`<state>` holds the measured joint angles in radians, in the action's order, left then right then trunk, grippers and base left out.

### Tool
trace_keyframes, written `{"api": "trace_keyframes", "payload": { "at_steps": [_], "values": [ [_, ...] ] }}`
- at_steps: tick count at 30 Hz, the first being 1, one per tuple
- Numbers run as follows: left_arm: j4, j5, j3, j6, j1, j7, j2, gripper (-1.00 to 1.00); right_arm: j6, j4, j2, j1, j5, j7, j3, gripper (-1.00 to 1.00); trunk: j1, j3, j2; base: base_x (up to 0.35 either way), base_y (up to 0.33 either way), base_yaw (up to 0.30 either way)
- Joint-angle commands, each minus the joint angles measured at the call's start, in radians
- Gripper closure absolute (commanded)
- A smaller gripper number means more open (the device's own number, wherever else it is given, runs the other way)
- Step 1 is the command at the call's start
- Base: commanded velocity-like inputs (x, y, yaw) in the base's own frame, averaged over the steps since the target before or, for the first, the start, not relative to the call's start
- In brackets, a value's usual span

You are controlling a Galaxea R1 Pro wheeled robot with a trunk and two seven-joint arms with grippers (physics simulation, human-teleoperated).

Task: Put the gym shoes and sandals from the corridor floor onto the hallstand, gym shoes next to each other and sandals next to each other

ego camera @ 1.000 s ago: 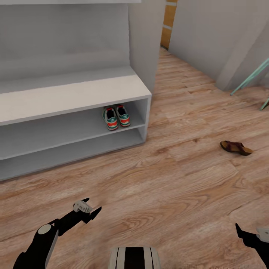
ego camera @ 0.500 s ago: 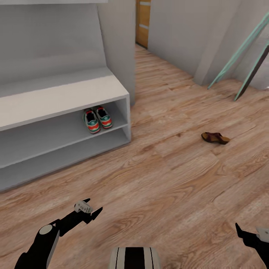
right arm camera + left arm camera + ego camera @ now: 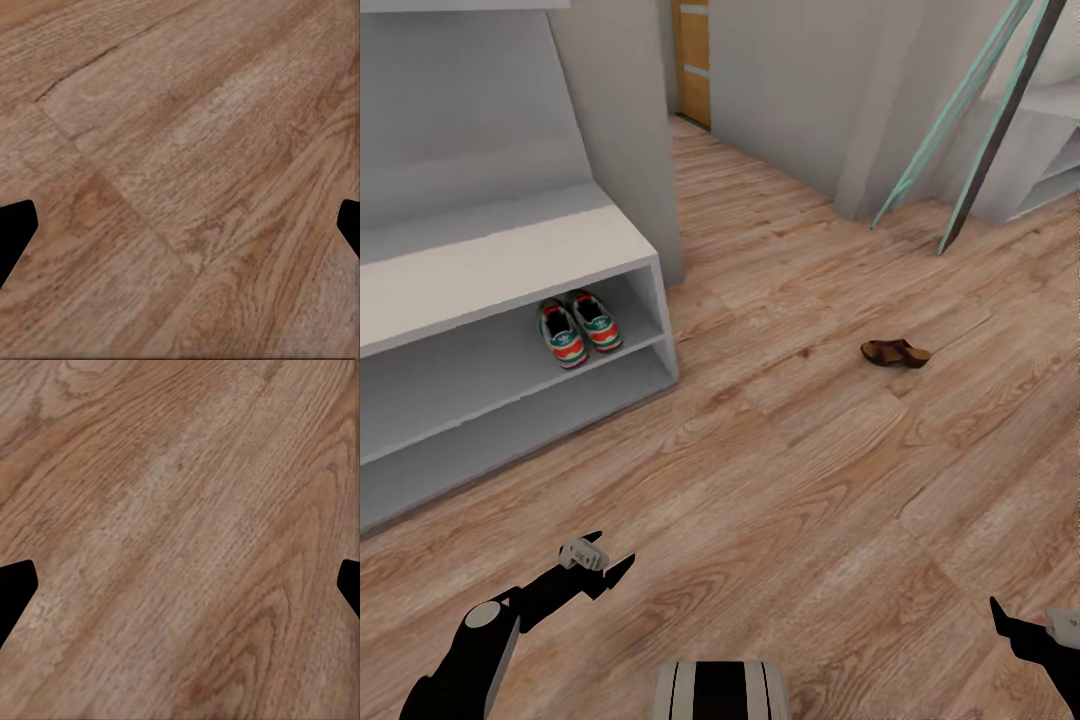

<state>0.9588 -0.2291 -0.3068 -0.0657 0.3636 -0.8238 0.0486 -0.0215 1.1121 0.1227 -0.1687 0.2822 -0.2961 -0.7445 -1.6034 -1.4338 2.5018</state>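
Note:
The two gym shoes (image 3: 580,329) stand side by side on the upper open shelf of the hallstand (image 3: 490,262), near its right end. One dark brown sandal (image 3: 895,352) lies alone on the corridor floor (image 3: 790,480), well to the right of the rack. My left gripper (image 3: 614,551) hovers low over bare planks at the lower left, open and holding nothing. My right gripper (image 3: 180,229) is open too, its dark fingertips (image 3: 1005,620) at the lower right edge of the head view, far from the sandal. Both wrist views look down on wood grain.
A teal and dark leaning frame (image 3: 970,110) rests against the wall at the upper right, beside a white shelf unit (image 3: 1050,150). A wooden door (image 3: 693,60) closes the corridor's far end. The rack's tall side panel (image 3: 620,130) rises beside the shoes.
The whole head picture has slid left, so the camera has turned right: rack, shoes and sandal all shifted left in frame. Both arms keep their place in the picture.

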Motion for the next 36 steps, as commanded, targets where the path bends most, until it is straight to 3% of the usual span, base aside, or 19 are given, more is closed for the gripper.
{"api": "trace_keyframes", "payload": {
  "at_steps": [1,18,29,36],
  "values": [
    [0.000,0.000,0.001,0.000,0.000,0.000,-0.001,-1.00,0.000,0.000,0.000,0.000,0.000,0.000,0.000,-1.00,0.000,0.000,0.000,0.008,-0.010,-0.034],
    [-0.012,-0.001,0.003,0.000,0.000,0.043,-0.011,-1.00,0.000,0.004,-0.008,0.000,0.000,-0.001,0.002,-1.00,0.000,0.000,0.000,0.178,-0.191,-0.007],
    [-0.022,0.001,0.081,0.001,0.000,0.110,-0.014,-1.00,0.000,0.053,-0.036,0.007,0.000,-0.002,0.002,-1.00,0.000,0.000,0.000,0.212,-0.265,0.000],
    [-0.029,0.003,0.091,0.001,0.000,0.122,-0.015,-1.00,0.000,0.056,-0.039,0.008,0.000,-0.002,0.001,-1.00,0.000,0.000,0.000,0.108,-0.315,0.000]
  ]
}}
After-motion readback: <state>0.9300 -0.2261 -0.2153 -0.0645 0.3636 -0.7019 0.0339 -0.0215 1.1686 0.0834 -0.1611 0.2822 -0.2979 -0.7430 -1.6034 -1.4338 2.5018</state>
